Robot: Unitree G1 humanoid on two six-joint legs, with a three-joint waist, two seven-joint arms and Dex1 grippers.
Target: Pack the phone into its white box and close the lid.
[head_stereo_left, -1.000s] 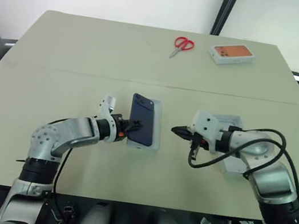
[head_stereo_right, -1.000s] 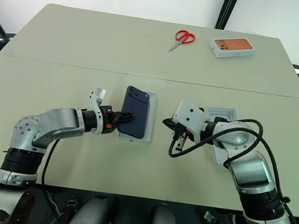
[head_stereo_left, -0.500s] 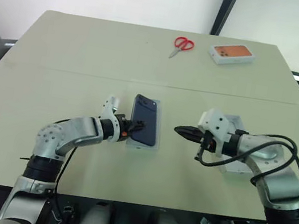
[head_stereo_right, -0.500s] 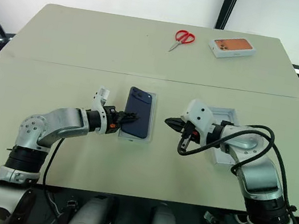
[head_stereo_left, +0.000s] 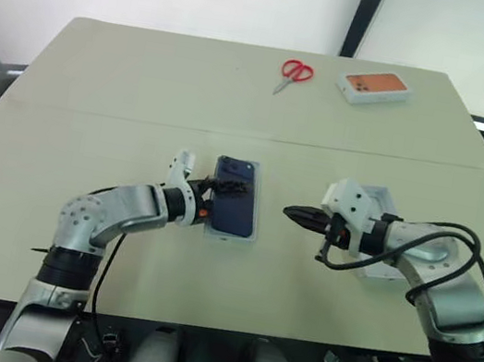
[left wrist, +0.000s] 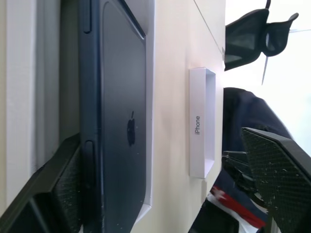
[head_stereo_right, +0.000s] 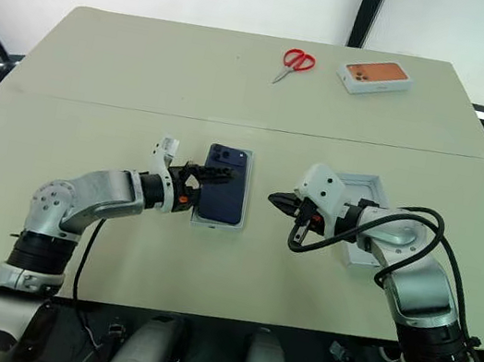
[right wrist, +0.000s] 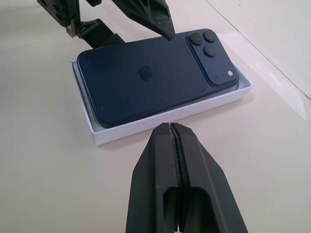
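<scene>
Table (head_stereo_left: 102, 72) of pale beige carries everything. Left arm lies low, elbow bent, reaching in from the left; left gripper (head_stereo_right: 208, 178) has its fingers spread wide over the phone (head_stereo_right: 223, 195), gripping nothing. Right gripper (head_stereo_left: 297, 214) points left, fingers pressed together, empty, beside the white box (right wrist: 170, 116) where the phone lies. Lid (head_stereo_left: 380, 262) sits behind the right forearm.

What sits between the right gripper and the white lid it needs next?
Nothing visible. The all-white tray-shaped lid lies open-side up on the beige table right behind the right gripper. The dark navy phone already rests in the shallow white box, its top uncovered.
</scene>
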